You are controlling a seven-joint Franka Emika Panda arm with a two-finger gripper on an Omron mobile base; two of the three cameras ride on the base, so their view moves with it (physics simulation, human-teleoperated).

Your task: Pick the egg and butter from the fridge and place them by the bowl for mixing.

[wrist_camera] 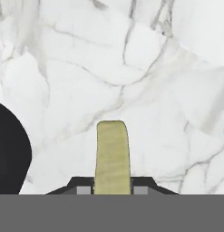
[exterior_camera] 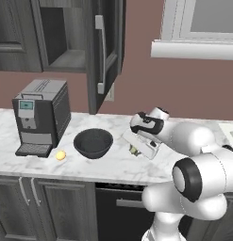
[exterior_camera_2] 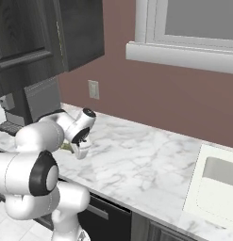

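Observation:
The olive-yellow butter (wrist_camera: 112, 156) stick is clamped between my gripper (wrist_camera: 112, 189) fingers, pointing out over the marble counter. My gripper (exterior_camera: 135, 149) hovers low over the counter just right of the dark bowl (exterior_camera: 93, 143), and a bit of the butter (exterior_camera: 134, 150) shows under the hand. The bowl (wrist_camera: 11, 154) edge appears at the left of the hand view. The small yellow egg (exterior_camera: 61, 155) lies on the counter left of the bowl, in front of the coffee machine. In the right base view my gripper (exterior_camera_2: 73, 148) holds the butter (exterior_camera_2: 67, 147) near the counter. The fridge is out of view.
A grey coffee machine (exterior_camera: 41, 116) stands at the counter's left. An upper cabinet door (exterior_camera: 104, 49) hangs open above the bowl. A sink (exterior_camera_2: 217, 186) lies at the far right, and a window (exterior_camera_2: 184, 28) sits on the back wall.

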